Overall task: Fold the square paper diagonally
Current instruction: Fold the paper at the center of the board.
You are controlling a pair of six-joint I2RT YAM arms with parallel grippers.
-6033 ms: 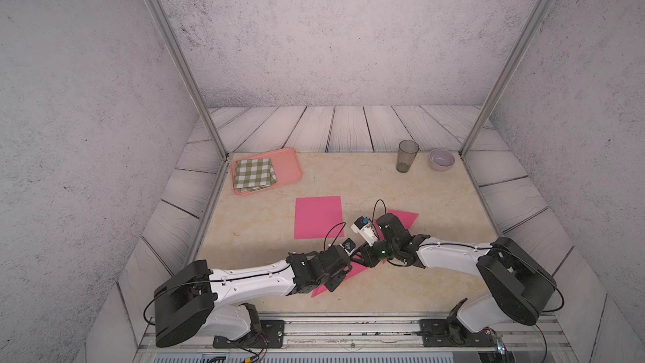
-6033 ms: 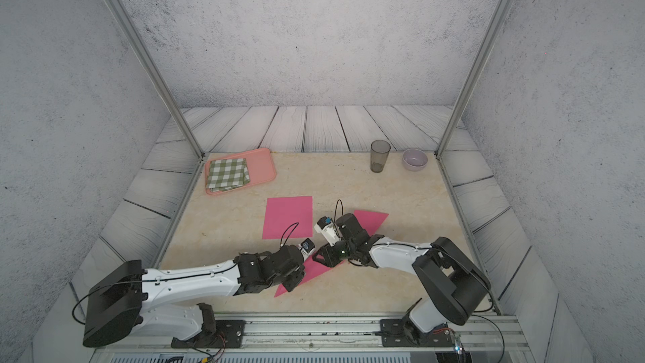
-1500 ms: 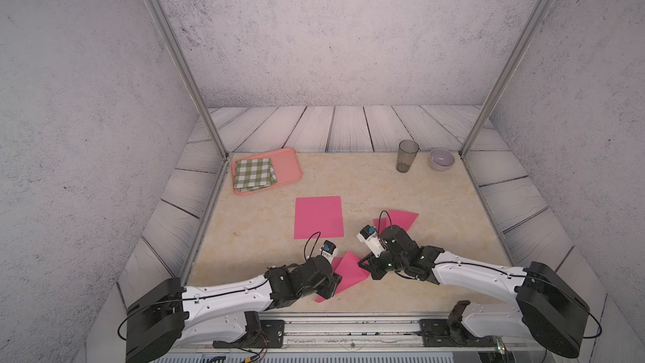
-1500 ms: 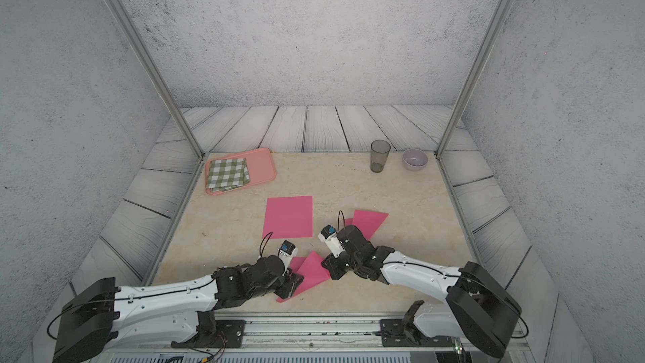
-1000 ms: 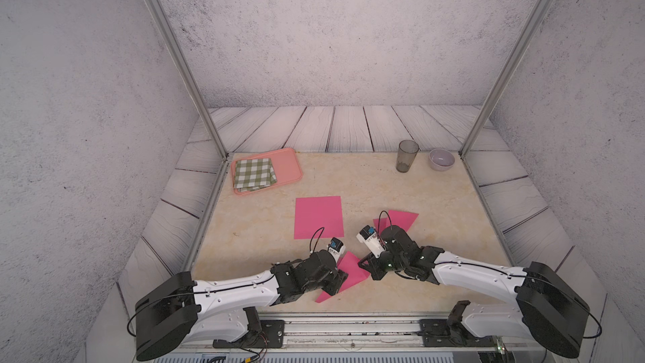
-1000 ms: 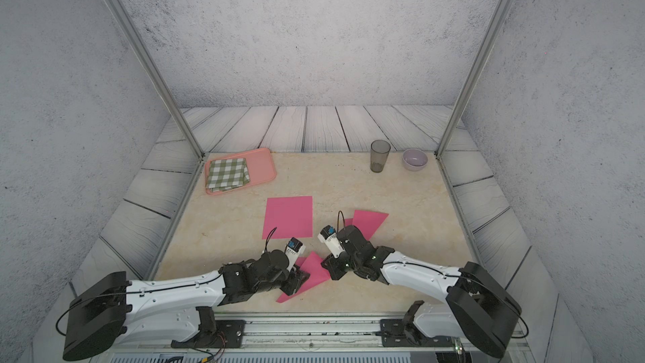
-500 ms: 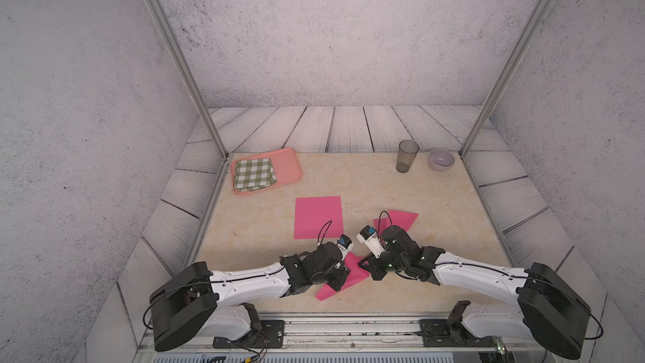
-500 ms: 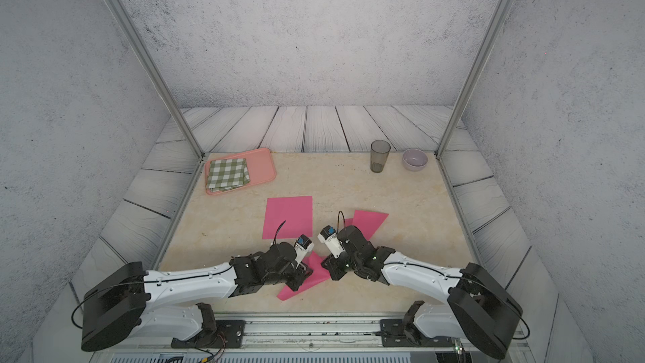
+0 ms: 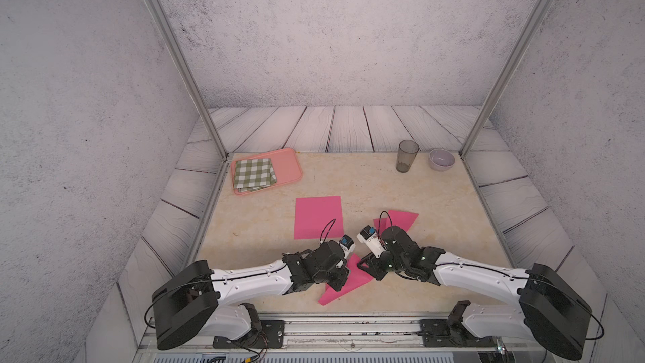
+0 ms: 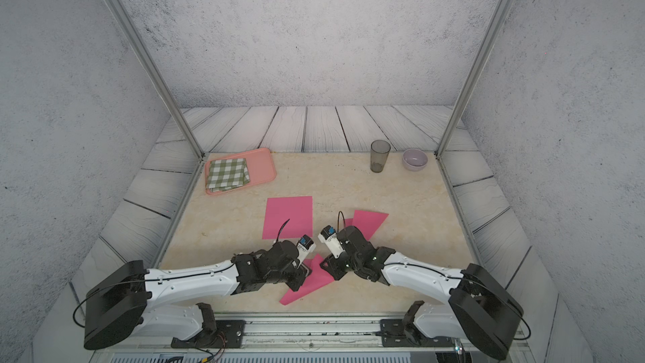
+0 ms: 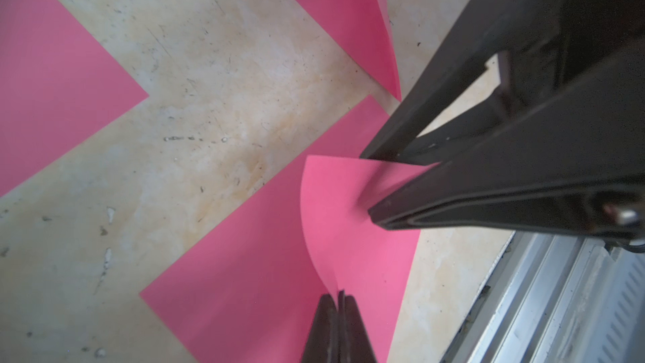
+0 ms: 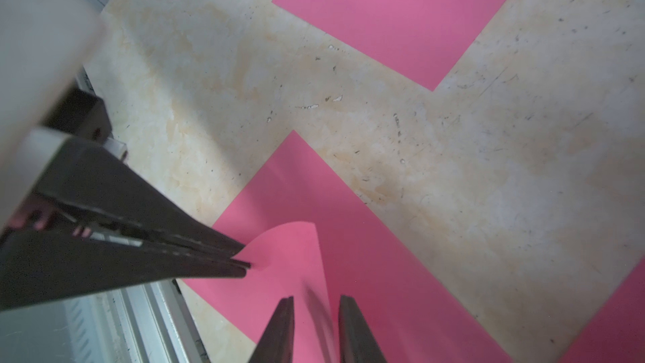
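Table top (image 9: 436, 200): beige, marbled, matte, with fine scratches and chipped flecks that show in the wrist views.

Paper (image 9: 356, 280): thin, smooth, bright pink. It lies at lower centre in both top views, close to the front edge of the table top and between the two arm tips. Most of it is flat. One corner is lifted and curls over in a soft arc with no crease.

Left gripper (image 11: 338, 303): dark, tapering fingers pressed together, pinching the edge of the curled flap.

Right gripper (image 12: 316, 303): fingers spread, a clear gap between them. The flap's edge stands blurred in that gap. Contact with either finger cannot be judged.

Left arm (image 9: 251, 279): white shell with black joints. It reaches low from the lower left of the frame, the wrist pitched down to the paper.

Right arm (image 9: 471, 274): same build, mirrored from the lower right. The two tips nearly meet over the lifted corner.

Other items:
- Flat square sheet (image 9: 317, 216), pink, at mid frame above the left gripper.
- Folded sheet (image 9: 403, 219), pink and triangular, partly behind the right wrist.
- Tray (image 9: 291, 165), salmon with rounded corners, at upper left of the table top. It holds a folded green-and-white checked cloth (image 9: 254, 174).
- Smoky translucent cup (image 9: 406, 160) and pale lilac bowl (image 9: 441, 160), side by side at upper right.
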